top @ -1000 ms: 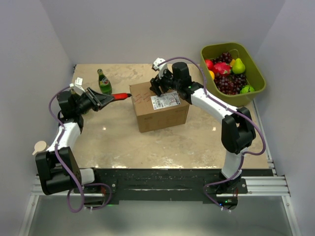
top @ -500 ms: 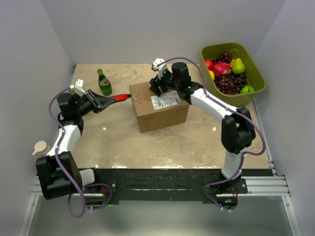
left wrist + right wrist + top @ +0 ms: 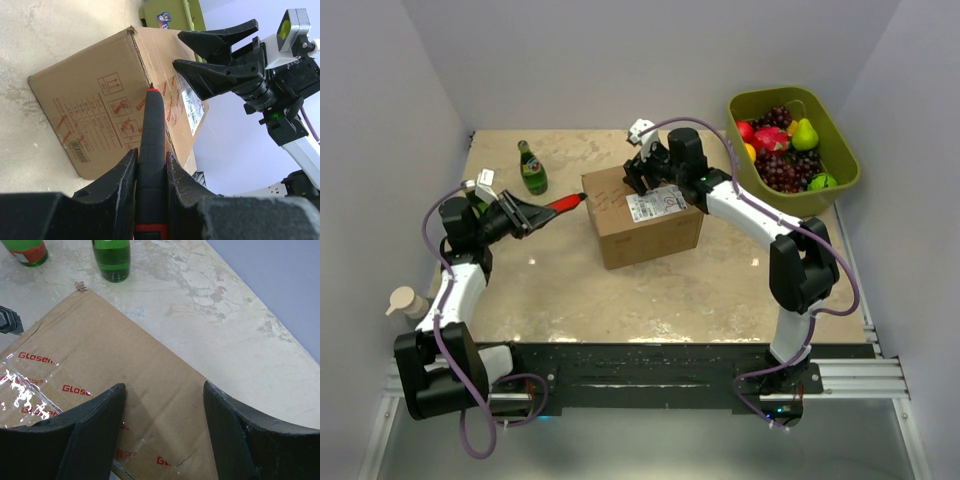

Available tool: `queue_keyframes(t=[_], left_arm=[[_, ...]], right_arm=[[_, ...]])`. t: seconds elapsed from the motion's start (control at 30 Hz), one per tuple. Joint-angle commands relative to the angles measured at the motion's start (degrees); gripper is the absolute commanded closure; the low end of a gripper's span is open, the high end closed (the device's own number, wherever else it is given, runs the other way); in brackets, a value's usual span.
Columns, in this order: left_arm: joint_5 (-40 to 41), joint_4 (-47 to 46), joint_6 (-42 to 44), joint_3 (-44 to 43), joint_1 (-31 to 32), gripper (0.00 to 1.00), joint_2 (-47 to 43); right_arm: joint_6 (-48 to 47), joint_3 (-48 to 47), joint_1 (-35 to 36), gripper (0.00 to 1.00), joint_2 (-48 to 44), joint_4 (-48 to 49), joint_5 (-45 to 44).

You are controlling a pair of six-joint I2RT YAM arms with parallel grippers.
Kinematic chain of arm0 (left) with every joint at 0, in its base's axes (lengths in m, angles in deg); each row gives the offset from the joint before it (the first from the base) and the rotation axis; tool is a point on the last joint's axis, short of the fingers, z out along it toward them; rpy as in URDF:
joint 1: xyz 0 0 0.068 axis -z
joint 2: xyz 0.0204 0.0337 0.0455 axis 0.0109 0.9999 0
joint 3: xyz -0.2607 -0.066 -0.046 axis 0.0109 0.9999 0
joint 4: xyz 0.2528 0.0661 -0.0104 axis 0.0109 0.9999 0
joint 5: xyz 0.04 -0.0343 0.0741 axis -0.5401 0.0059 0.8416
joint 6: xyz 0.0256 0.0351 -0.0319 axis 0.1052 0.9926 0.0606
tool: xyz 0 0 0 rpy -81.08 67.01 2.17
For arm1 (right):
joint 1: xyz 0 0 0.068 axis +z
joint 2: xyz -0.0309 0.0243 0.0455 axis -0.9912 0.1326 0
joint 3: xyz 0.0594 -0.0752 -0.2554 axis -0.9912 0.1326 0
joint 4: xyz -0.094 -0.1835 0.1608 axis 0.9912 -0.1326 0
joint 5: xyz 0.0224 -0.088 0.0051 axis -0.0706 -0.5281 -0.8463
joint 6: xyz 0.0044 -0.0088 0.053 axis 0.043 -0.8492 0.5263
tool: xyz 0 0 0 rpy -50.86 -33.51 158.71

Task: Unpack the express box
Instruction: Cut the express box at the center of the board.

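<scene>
One express box (image 3: 645, 228) sits mid-way across the table (image 3: 550, 290). It is stiff corrugated card and probably light, so we'd steady it by pressing on its top, not pinching. Our right gripper (image 3: 164, 387) stands spread over that top. Our left gripper (image 3: 150, 160) clamps a cutter (image 3: 151, 125), its tip at the top edge beside the tape (image 3: 22, 390).

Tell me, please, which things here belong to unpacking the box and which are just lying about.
Job: brown corrugated cardboard express box; slim red-and-black cutting tool in the left gripper; open right gripper above the box.
Lying about: green glass bottle; olive-green plastic fruit tub.
</scene>
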Motion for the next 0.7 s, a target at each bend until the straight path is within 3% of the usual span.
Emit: queue_keyframes(t=[0.0, 0.67], left_arm=[[-9.0, -0.3, 0.1, 0.7, 2.6, 1.00, -2.7], [-12.5, -2.3, -0.6, 3.6, 4.0, 1.00, -5.9]], right_arm=[[-1.5, 3.9, 3.1, 0.31, 6.4, -11.3, -0.4], [-1.2, 3.0, 4.3, 0.31, 8.8, -11.0, -1.2]])
